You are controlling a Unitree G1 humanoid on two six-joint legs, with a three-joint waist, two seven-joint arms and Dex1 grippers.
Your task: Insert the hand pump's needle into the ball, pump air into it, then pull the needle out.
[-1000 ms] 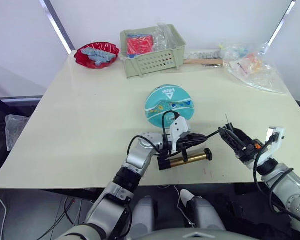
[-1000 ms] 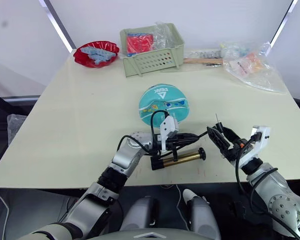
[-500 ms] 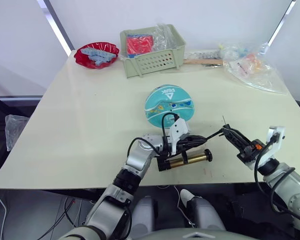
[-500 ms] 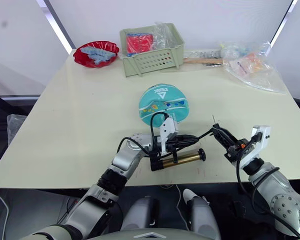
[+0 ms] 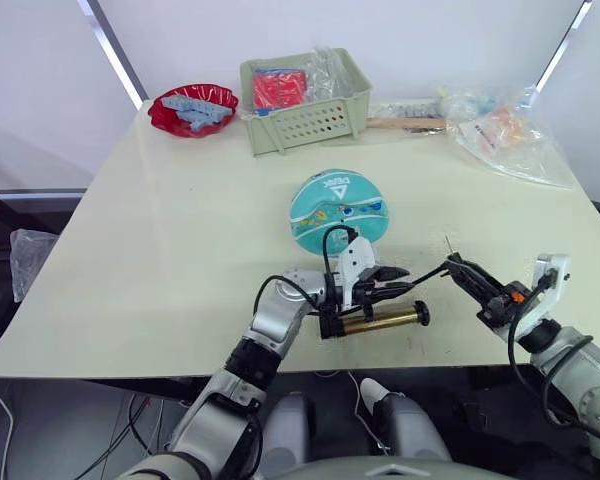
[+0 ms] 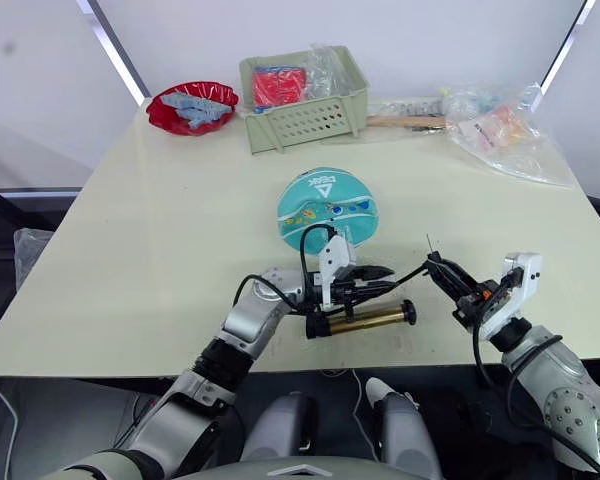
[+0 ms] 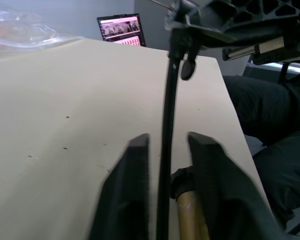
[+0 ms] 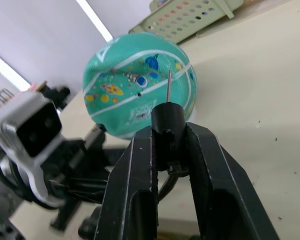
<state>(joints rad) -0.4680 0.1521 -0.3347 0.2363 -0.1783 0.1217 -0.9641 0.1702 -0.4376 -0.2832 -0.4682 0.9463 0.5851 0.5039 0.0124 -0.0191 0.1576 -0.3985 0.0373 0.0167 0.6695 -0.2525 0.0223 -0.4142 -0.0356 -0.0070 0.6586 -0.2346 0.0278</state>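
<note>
1. At centre frame on the table [image 5: 160, 220]: the ball [image 5: 338, 211], teal with cartoon prints, resting alone and touched by neither gripper.
2. Lower centre: the hand pump [image 5: 378, 320], brass cylinder lying flat just below the ball, black T-handle toward the right.
3. Left gripper [image 5: 385, 279]: jaws apart, straddling the thin black hose [image 7: 166, 145] directly above the pump without clamping it.
4. Lower right: right gripper [image 5: 467, 276], jaws clenched on the black fitting; the needle [image 8: 169, 86] juts clear, aimed toward the ball yet well apart from it.
5. Step in hand, as judged: releasing the hose from the left gripper.
6. Handling note: line the pin up with the small dark hole [image 8: 139, 94] on the ball's face, approach straight along its axis, and steady the ball lest it roll.
</note>
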